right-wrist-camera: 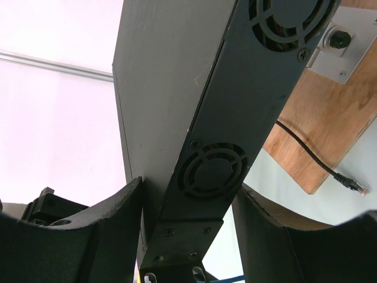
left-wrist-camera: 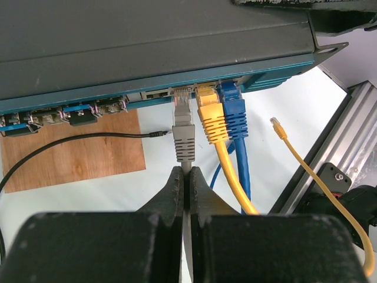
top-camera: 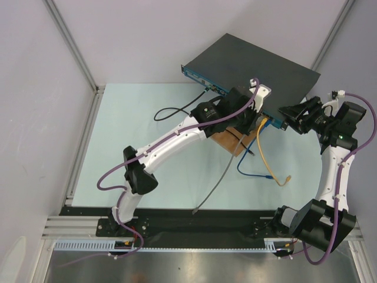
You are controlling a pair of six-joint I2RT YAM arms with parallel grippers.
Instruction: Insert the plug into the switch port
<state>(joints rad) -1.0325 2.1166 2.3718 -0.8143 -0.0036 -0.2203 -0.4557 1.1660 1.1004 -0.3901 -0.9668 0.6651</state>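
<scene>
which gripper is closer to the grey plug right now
Left. The left gripper is shut on the grey cable just behind the grey plug; the right gripper clasps the end of the switch, off to the side.

We see our left arm (top-camera: 171,141) stretched out low toward the front face of the switch (top-camera: 253,59), its left gripper (left-wrist-camera: 184,174) pinched tight on the grey cable (top-camera: 221,180) just short of that face. Our right arm (top-camera: 333,171) rises with a bent elbow beside the switch's right end. There the right gripper (right-wrist-camera: 189,183) straddles the end, fingers pressed against top and underside.
</scene>
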